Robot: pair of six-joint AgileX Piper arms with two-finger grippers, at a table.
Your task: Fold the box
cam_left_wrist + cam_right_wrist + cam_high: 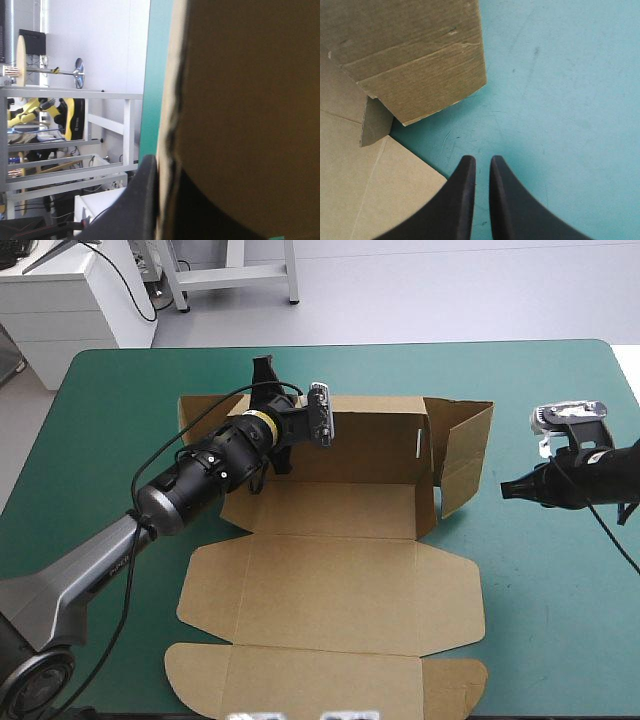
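The brown box [330, 570] sits mid-way across the teal-green surface [560, 620], partly formed. Its far wall [370, 440] stands upright, the right side wall [462, 455] is raised but splays outward, and the lid panels [320, 685] lie flat toward the near edge. The left gripper [264, 375] is on the box's far wall, a bit left of its middle. Its fingers are clenched on the board's edge, one on each side of the sheet. The right gripper [512, 487] hovers just beside the splayed wall, fingers slightly apart and grasping nothing.

The step in hand appears to be setting up the far wall. The next move probably calls for the left arm to tilt the gripped far wall toward the near edge. The right would then nudge its wall square.
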